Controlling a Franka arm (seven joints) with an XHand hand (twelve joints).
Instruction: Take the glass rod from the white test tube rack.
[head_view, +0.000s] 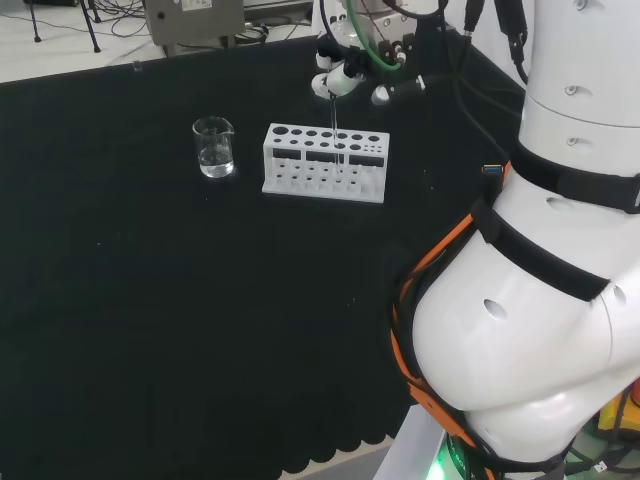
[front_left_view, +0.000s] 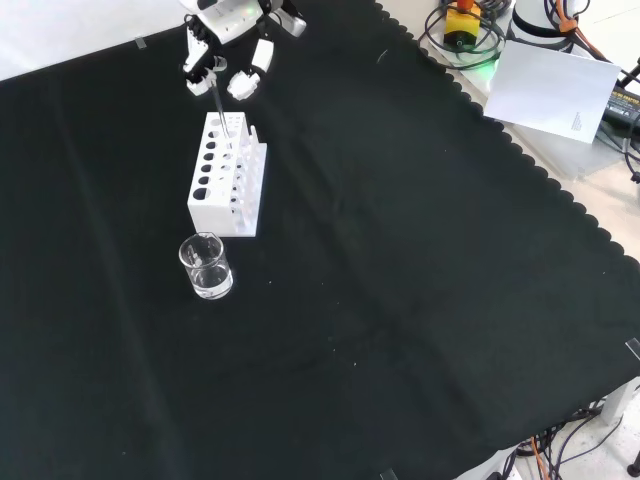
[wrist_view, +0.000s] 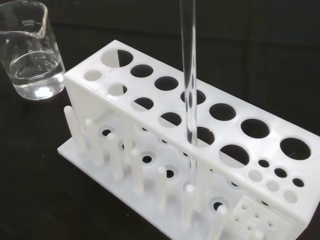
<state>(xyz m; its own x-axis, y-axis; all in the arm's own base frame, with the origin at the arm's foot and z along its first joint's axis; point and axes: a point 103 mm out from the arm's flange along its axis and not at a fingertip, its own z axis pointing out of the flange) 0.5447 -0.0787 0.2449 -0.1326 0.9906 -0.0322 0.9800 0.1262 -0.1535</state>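
A white test tube rack (head_view: 300, 183) (front_left_view: 214, 205) (wrist_view: 125, 102) stands on the black cloth. A clear glass rod (head_view: 336, 130) (front_left_view: 222, 115) (wrist_view: 188, 75) rises upright from it. In the wrist view the rod passes through a hole in the near row of the top plate, and its lower end is down among the rack's pegs. The black and white hand (head_view: 345, 75) (front_left_view: 225, 55) hovers directly above the rack, its fingers curled in around the rod's upper end.
A small glass beaker (head_view: 214, 147) (front_left_view: 206, 266) (wrist_view: 30, 50) with a little clear liquid stands just beyond one end of the rack. The arm's white links (head_view: 540, 300) fill the right of the head view. Papers and cables (front_left_view: 555, 85) lie off the cloth's edge.
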